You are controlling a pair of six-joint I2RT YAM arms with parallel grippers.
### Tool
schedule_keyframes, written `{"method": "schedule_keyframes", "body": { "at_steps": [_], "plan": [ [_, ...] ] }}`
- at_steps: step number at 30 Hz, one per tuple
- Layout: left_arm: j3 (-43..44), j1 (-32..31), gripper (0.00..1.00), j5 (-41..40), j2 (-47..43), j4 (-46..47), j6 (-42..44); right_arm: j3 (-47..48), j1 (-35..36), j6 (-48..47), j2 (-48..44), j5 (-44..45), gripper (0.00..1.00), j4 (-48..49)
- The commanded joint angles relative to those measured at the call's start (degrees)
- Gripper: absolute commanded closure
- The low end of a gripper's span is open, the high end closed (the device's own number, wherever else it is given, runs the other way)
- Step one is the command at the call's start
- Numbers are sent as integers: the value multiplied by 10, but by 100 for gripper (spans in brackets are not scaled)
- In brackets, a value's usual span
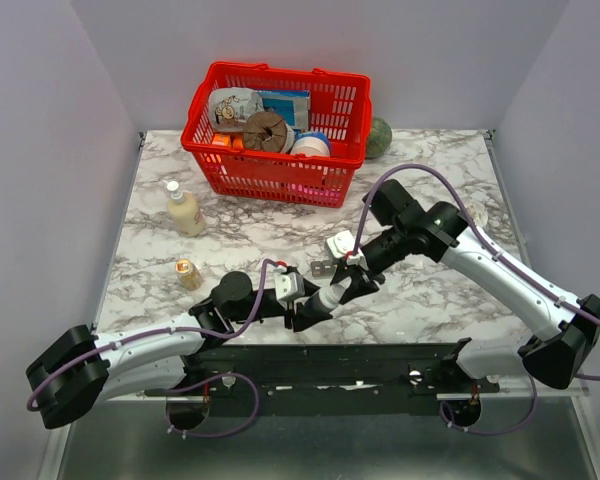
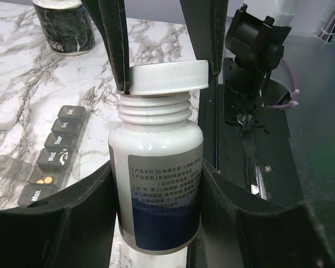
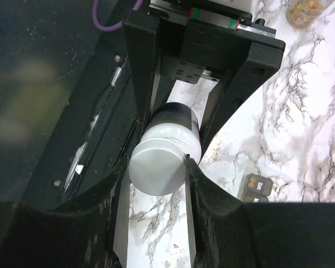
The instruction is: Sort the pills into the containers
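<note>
A white pill bottle (image 2: 156,184) with a grey and blue label is held by my left gripper (image 2: 156,167), which is shut on its body. My right gripper (image 3: 156,167) is shut on the bottle's white cap (image 2: 167,77). The cap sits at the top of the neck, with the threads (image 2: 155,107) bare beneath it. Both grippers meet over the table's near edge (image 1: 325,295). The containers (image 2: 53,151), a dark strip of day-labelled compartments, lie just behind the bottle. One lid is open over orange pills (image 2: 43,180). The strip's "Sun." end (image 3: 258,186) shows beside my right finger.
A dark can (image 2: 64,25) stands beyond the strip. A small amber bottle (image 1: 187,273) and a cream bottle (image 1: 185,210) stand at the left of the table. A red basket (image 1: 275,165) full of goods is at the back. The black arm mount (image 1: 330,365) runs along the near edge.
</note>
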Motion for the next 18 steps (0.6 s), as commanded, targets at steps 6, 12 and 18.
{"method": "schedule_keyframes", "body": {
  "at_steps": [6,12,18],
  "plan": [
    [9,-3,100,22,-28,35,-10,11,13,23,7,69,81,33],
    [1,-3,100,15,-41,38,-13,4,13,29,1,83,81,38],
    [2,-3,100,16,-39,44,-15,3,13,35,5,83,81,41]
  ]
}}
